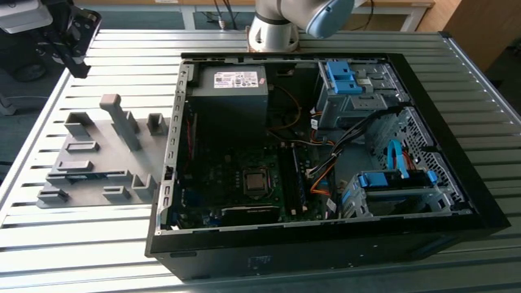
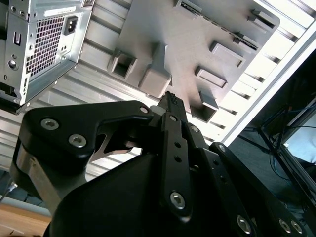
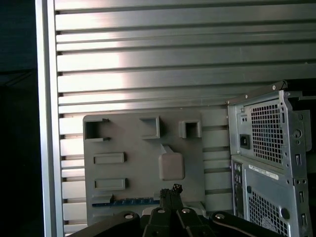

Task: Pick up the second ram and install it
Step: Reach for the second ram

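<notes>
Nearest in the exterior view stands the open computer case. Just beside its wall, at nine o'clock, the grey fixture plate lies close to the table edge. The second ram sits in the plate's near part as a thin blue-tinged strip, its long axis nine-to-three along the table slats and one end toward the case, with grey upright blocks at its twelve o'clock. Farther off, across bare slats at eleven o'clock, the gripper hangs well apart from it, fingers pinched together on nothing.
</notes>
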`<state>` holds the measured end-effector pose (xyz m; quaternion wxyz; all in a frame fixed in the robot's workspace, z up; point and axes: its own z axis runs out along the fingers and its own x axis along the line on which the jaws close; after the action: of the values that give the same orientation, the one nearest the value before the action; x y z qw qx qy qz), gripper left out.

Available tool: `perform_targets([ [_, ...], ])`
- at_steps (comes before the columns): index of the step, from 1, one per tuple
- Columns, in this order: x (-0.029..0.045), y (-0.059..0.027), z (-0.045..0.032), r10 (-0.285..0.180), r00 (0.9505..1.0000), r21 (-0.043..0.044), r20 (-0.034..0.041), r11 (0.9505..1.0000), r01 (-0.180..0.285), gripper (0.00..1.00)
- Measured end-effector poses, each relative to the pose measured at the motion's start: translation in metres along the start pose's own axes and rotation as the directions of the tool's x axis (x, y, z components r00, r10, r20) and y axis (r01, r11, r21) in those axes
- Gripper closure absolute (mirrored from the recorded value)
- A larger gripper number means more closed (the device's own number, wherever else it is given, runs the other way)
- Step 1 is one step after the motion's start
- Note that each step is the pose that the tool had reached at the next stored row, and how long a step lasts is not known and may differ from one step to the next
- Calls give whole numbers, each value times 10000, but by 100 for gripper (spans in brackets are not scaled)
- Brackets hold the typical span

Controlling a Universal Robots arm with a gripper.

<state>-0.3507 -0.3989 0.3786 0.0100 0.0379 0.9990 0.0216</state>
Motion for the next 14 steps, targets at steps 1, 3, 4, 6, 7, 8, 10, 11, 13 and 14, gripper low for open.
perform_targets([
  [1,6,0,0,0,10000,0,0,10000,0,89],
  [3,18,-2,1,0,10000,0,0,10000,0,89],
  [4,24,-2,1,0,10000,0,0,10000,0,89],
  [6,36,-3,2,0,10000,0,0,10000,0,89],
  [7,41,-3,2,0,10000,0,0,10000,0,89],
  [8,47,-4,3,0,10000,0,-1,10000,0,89],
  [10,57,-5,3,-1,10000,0,-2,10000,1,89],
  [11,62,-5,4,-1,10000,0,-2,10000,1,89],
  [13,73,-6,5,0,10000,0,-3,10000,0,89],
  [14,78,-6,5,0,10000,0,-4,10000,0,89],
])
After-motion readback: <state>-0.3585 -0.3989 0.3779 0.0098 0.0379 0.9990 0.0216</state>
